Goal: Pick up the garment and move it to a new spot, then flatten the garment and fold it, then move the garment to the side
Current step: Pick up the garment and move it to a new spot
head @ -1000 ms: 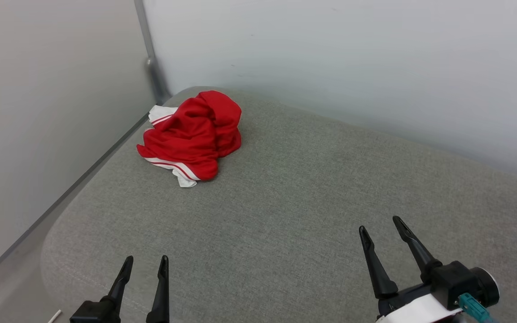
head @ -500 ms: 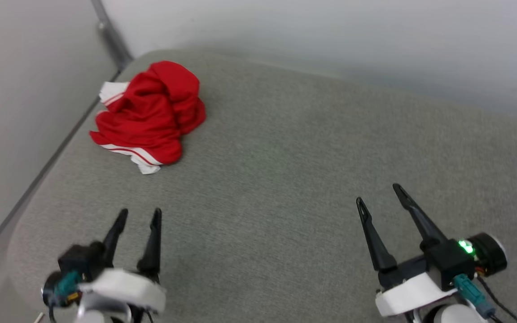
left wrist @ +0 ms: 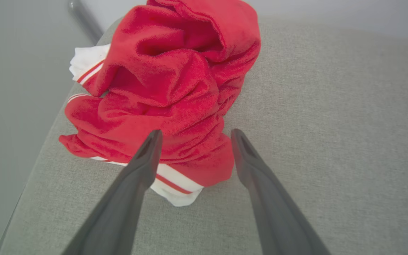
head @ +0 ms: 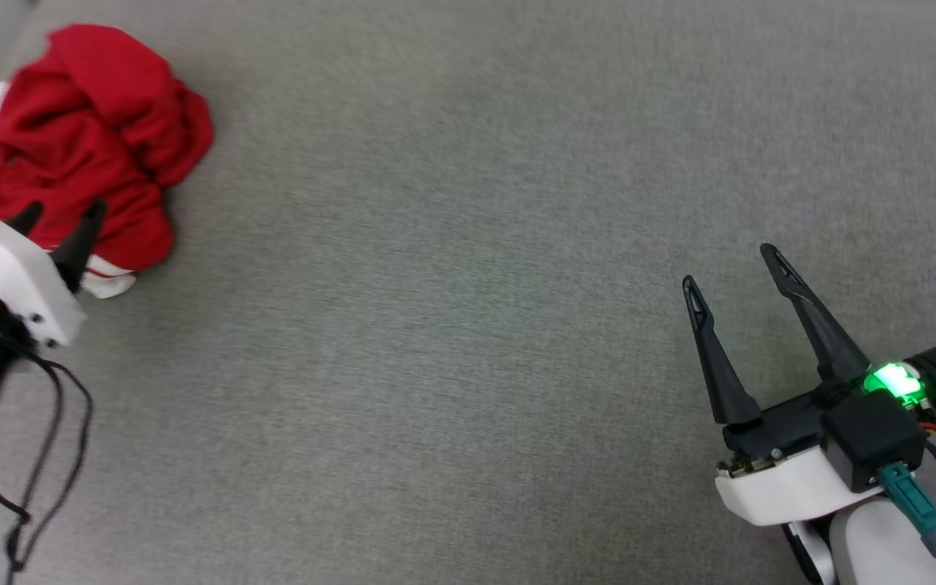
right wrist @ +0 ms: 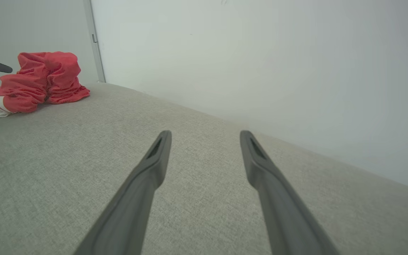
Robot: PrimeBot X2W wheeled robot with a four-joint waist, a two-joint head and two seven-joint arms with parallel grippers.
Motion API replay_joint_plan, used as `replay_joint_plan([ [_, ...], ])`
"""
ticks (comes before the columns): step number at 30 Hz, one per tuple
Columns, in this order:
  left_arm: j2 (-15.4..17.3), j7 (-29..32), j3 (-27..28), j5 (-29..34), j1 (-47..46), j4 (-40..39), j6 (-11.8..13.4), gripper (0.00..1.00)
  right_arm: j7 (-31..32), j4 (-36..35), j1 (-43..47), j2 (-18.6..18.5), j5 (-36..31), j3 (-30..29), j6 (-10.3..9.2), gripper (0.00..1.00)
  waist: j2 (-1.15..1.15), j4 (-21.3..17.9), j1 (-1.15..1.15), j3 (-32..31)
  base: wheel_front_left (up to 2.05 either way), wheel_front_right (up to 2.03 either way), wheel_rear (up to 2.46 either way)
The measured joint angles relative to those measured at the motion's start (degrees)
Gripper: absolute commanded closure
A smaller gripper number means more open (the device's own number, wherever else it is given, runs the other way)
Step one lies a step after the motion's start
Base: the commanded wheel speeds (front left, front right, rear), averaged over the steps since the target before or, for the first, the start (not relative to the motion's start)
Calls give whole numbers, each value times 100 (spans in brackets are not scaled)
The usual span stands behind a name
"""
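Pickup step: left gripper, jaws wide, is hovering at crumpled garment; next probably needs lowering and pinching a fold. Right gripper wide, empty.

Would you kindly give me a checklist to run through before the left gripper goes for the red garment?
1. Left gripper open: ok.
2. Left gripper lined up on the garment, framing its near striped hem: ok.
3. Whether it touches the fabric yet: cannot tell.
4. Garment lying crumpled with nothing on top: ok.
5. Right gripper open and well apart from the garment: ok.
6. Bare grey cushion beside the garment for a new spot: ok.
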Motion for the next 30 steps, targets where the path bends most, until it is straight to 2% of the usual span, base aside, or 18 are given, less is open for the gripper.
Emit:
replay_joint_plan([
  [6, 654, 1490, -130, -475, -670, 414, 0, 0, 0, -97, -108, -54, 32, -62, 0, 0, 0, -339, 0, 590, 0, 0, 0],
  [15, 1048, 2679, -168, -956, -1116, 725, 0, 0, 1, -114, -197, -44, 44, -62, 0, 0, 0, -716, 0, 1186, 0, 0, 0],
  [16, 1092, 2811, -182, -1002, -1143, 732, 0, 6, 1, -114, -211, -42, 40, -62, 0, 0, 0, -741, -1, 1222, 0, 0, 0],
  [18, 1171, 3014, -209, -1110, -1156, 725, 0, 100, 1, -111, -214, -32, 37, -62, 0, 0, 0, -777, -1, 1271, 0, 0, 0],
  [22, 1192, 3081, -247, -1284, -1143, 683, 3, 100, 0, -60, -243, -24, 36, -78, 0, 0, 0, -785, -1, 1268, 0, 0, 0],
  [30, 1170, 2748, -546, -1450, -849, 472, 8, 100, 0, 138, -251, 36, 36, -33, 0, 0, 0, -781, -1, 910, 0, 0, 0],
])
